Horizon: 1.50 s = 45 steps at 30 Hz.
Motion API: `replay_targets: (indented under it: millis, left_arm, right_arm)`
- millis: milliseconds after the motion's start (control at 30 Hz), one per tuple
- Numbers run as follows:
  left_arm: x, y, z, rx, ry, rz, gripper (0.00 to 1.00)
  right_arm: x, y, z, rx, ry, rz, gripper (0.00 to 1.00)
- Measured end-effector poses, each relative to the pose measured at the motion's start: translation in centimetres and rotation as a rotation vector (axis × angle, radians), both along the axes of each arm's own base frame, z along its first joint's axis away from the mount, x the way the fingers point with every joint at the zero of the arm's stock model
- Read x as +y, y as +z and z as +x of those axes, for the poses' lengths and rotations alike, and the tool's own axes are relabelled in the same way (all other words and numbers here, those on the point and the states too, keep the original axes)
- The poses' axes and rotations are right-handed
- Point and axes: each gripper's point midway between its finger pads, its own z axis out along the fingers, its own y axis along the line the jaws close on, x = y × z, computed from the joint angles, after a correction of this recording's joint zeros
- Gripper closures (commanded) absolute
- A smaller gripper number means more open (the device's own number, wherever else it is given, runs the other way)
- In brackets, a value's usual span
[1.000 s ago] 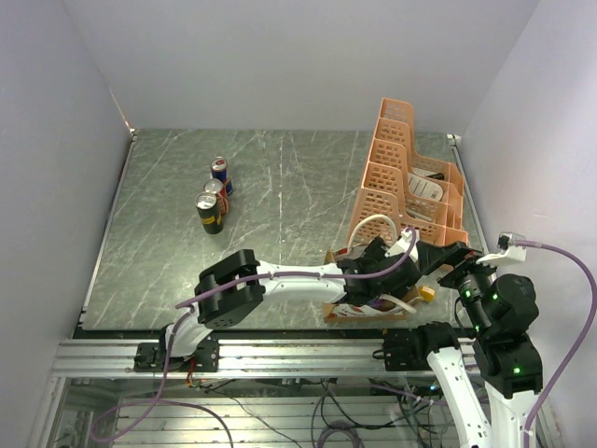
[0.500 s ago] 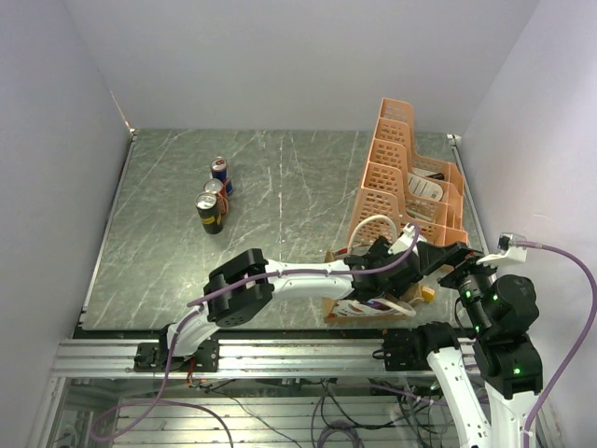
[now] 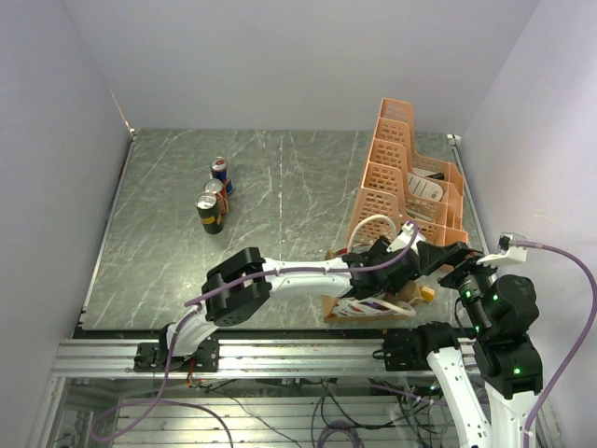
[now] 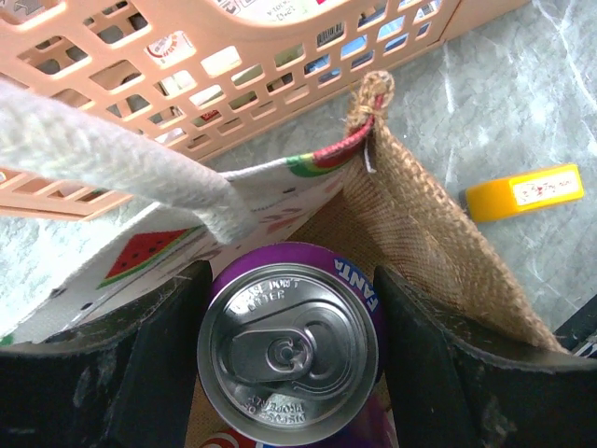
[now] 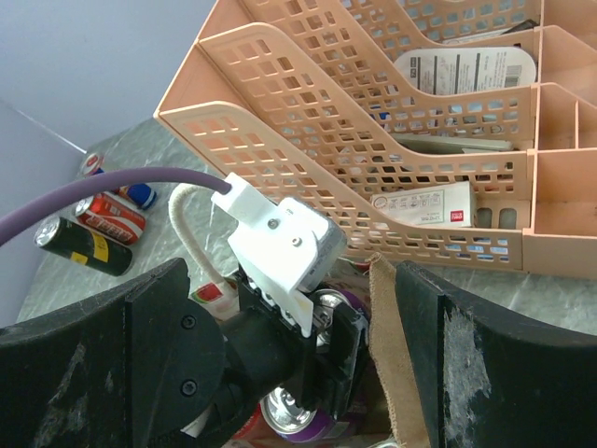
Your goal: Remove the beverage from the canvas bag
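The canvas bag (image 4: 424, 238) shows a burlap inner wall, a watermelon-print side and a white loop handle (image 4: 112, 154). It stands at the near right of the table (image 3: 353, 308). Inside it a purple Fanta can (image 4: 291, 350), the beverage, stands upright with its silver top up. My left gripper (image 4: 291, 317) reaches down into the bag, and its two black fingers press the can's left and right sides. My right gripper (image 5: 294, 327) hovers open high to the right of the bag, its fingers wide and pointing nearly level toward the left gripper. A second silver-topped can (image 5: 298, 420) lies beside the purple one.
An orange lattice rack (image 3: 406, 177) holding packets stands right behind the bag, almost touching it. A small yellow block (image 4: 525, 189) lies on the table to the bag's right. Three cans (image 3: 213, 196) stand at the far left of the marble tabletop.
My left gripper has pushed a little further into the bag and its fingers have closed in from wide apart onto the purple can. The right arm has stayed still.
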Motion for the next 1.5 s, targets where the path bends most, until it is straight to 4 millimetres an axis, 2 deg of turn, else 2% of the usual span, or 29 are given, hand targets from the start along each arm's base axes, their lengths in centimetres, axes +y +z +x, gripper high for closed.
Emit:
replay_targets:
  millis: [200,333,667,900,1067,1200,1367,1500]
  left_arm:
    - [0.4,1.5,0.5,0.005,-0.004,-0.017,0.86]
    - [0.8,3.9,0.8,-0.002,-0.005,-0.05,0.89]
    - [2.6,11.8,1.2,0.012,-0.01,-0.215,0.93]
    - [5.0,14.4,1.2,0.046,0.011,-0.29,0.93]
    - [7.7,15.8,0.8,0.077,0.021,-0.337,0.93]
    - [10.7,17.9,0.8,0.081,0.04,-0.4,0.93]
    - [15.1,21.4,0.9,0.043,0.077,-0.486,0.93]
    - [19.8,23.6,0.9,-0.023,0.153,-0.519,0.93]
  right_arm:
    - [-0.1,0.0,0.0,0.0,-0.008,0.002,0.09]
    - [-0.2,0.2,0.1,-0.006,-0.017,0.007,0.09]
    - [-0.3,0.0,0.1,0.0,-0.019,0.006,0.09]
    - [-0.3,0.0,0.1,0.0,-0.018,0.006,0.09]
    - [-0.2,0.0,0.0,0.0,-0.015,0.006,0.09]
    - [-0.2,0.0,0.0,0.0,-0.013,0.006,0.09]
    - [-0.1,0.0,0.0,0.0,-0.009,0.007,0.09]
    - [-0.1,0.0,0.0,0.001,-0.008,0.007,0.09]
